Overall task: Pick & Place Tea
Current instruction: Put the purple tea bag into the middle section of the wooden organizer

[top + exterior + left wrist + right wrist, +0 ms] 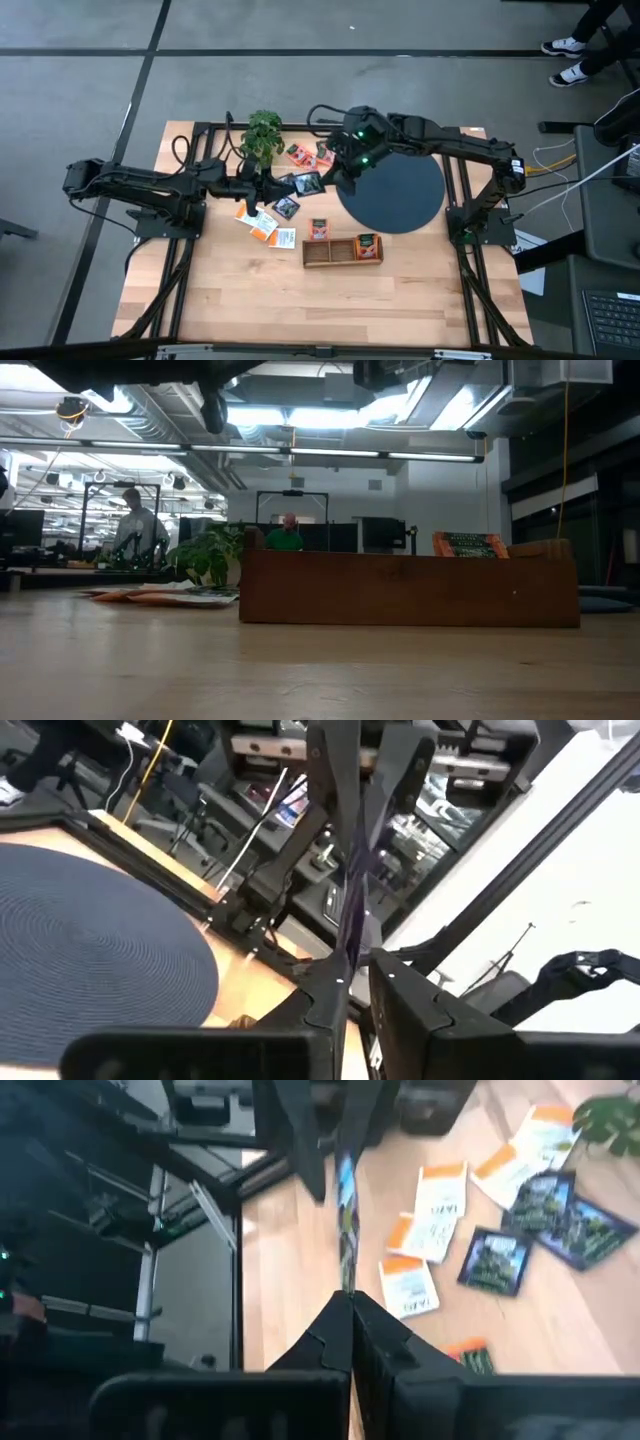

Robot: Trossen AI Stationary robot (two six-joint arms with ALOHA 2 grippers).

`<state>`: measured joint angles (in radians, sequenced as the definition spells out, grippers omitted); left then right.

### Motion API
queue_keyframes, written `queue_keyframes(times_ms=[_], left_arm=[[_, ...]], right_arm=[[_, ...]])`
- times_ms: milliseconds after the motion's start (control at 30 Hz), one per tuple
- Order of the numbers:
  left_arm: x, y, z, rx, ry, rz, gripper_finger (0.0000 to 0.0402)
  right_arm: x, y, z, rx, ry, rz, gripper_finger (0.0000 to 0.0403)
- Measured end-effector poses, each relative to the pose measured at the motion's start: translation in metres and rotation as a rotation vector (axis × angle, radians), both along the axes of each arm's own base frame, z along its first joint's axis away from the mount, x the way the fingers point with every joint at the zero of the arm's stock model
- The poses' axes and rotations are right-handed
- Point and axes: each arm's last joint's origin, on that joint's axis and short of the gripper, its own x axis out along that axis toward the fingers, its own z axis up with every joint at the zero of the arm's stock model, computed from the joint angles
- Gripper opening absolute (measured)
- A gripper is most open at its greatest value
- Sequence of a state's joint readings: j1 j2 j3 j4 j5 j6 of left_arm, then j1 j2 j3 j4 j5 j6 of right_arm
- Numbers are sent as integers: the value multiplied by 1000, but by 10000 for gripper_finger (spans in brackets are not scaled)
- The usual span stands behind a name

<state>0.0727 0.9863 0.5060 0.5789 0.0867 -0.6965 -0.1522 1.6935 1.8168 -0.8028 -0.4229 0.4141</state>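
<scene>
We've got a handover in mid-air between the plant (263,132) and the black disc (392,190): the right gripper (345,1305) is pinched tight on one dark teal packet (346,1215), seen edge-on, and the left gripper (352,965) has that same packet between fingers only narrowly apart. One packet already stands in the wooden tray (343,251). Plenty left, by our reckoning: loose tea packets (268,222) lie scattered on the surface (300,300) near the plant, waiting to be moved.
</scene>
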Motion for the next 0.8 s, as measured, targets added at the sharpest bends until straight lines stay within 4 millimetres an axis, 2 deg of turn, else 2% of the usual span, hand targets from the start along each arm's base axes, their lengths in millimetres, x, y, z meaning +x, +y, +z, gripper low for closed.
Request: queue_keyframes(times_ms=[167,333,500,800], left_arm=[[0,-1,-5,1,56,-54,58],[0,-1,-20,-25,208,-61,70],[-3,-1,-34,-55,358,-60,72],[-6,-2,-43,-82,451,-56,72]], right_arm=[[-7,6,-7,40,101,49,3],[-15,15,-15,47,221,87,3],[-14,30,-21,36,270,120,2],[1,62,-62,26,497,264,2]])
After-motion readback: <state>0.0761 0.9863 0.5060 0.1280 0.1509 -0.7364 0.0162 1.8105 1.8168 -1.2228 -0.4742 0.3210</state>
